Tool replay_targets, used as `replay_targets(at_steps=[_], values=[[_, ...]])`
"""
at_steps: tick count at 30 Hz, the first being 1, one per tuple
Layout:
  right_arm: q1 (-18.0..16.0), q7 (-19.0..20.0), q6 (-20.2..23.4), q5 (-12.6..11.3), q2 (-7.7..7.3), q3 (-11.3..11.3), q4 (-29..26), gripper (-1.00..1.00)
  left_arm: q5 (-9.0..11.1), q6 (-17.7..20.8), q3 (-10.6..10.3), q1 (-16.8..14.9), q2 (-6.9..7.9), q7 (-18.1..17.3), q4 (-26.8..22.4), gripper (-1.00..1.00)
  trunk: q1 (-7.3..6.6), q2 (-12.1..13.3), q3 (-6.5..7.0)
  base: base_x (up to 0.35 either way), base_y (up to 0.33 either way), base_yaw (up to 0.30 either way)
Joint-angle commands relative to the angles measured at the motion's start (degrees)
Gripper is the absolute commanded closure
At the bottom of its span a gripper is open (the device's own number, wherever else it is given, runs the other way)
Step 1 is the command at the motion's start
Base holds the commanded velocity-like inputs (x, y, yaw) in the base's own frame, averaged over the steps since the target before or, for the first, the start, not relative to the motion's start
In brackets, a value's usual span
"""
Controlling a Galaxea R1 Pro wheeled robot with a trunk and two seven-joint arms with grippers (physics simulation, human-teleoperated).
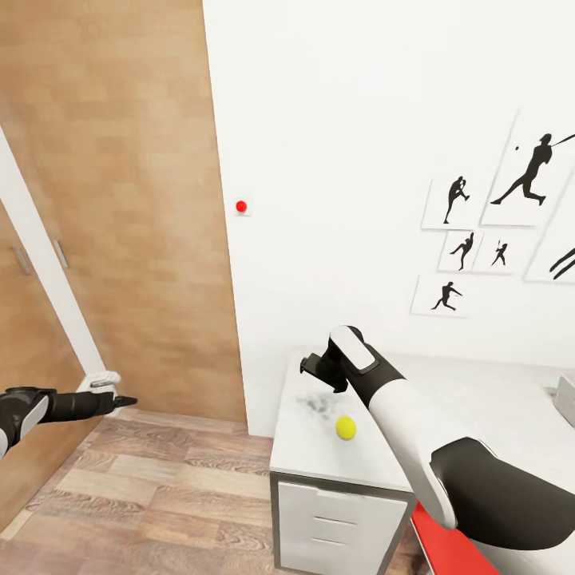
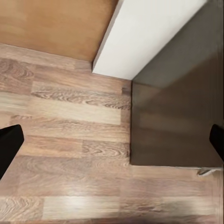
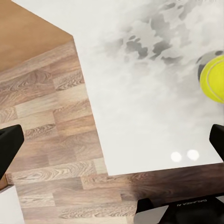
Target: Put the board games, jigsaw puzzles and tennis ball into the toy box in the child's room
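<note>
Left gripper (image 1: 120,401) is hanging at the frame's left edge, jaws spread wide, holding nothing. At lower centre, right gripper (image 1: 315,369) is hovering wide open over the table (image 1: 479,415), just above the tennis ball (image 1: 346,427). Ball pickup is pending; next move calls for descending and centring.

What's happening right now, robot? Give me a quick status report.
Right claw open, empty, over table end. Left claw open, out over the floor. Tennis ball lies loose on table beside right claw. Nothing between them.

One tennis ball (image 1: 346,428), one table (image 1: 471,415) (six posters (image 1: 527,172))
</note>
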Motion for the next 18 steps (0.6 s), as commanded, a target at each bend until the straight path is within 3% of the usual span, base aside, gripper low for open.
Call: replay_targets(at_steps=[1,6,12,18], values=[[-0.07,-0.39,0.19,-0.22,0.0,0.12,-0.04,-1.0,0.38,0.39,-0.44,-0.05,0.04,-1.36,-0.06,-1.0,0.04,-0.14,-0.14,0.003,0.001,0.0],[-0.07,-0.35,0.15,1.01,-0.68,0.19,-0.01,-1.0,0.22,0.65,-0.41,-0.05,0.1,-8.71,-0.05,-1.0,0.04,-0.14,-0.14,0.001,0.0,0.0],[-0.07,0.17,0.0,5.52,-1.9,0.12,0.04,-1.0,0.29,2.61,-0.3,-0.05,0.69,-13.45,-0.05,-1.0,0.04,-0.14,-0.14,0.0,0.0,0.0],[-0.07,0.42,-1.51,7.82,-2.26,0.05,0.04,-1.0,0.26,5.29,-0.22,-0.05,0.9,-16.52,-0.09,-1.0,0.04,-0.14,-0.14,0.0,0.0,0.0]])
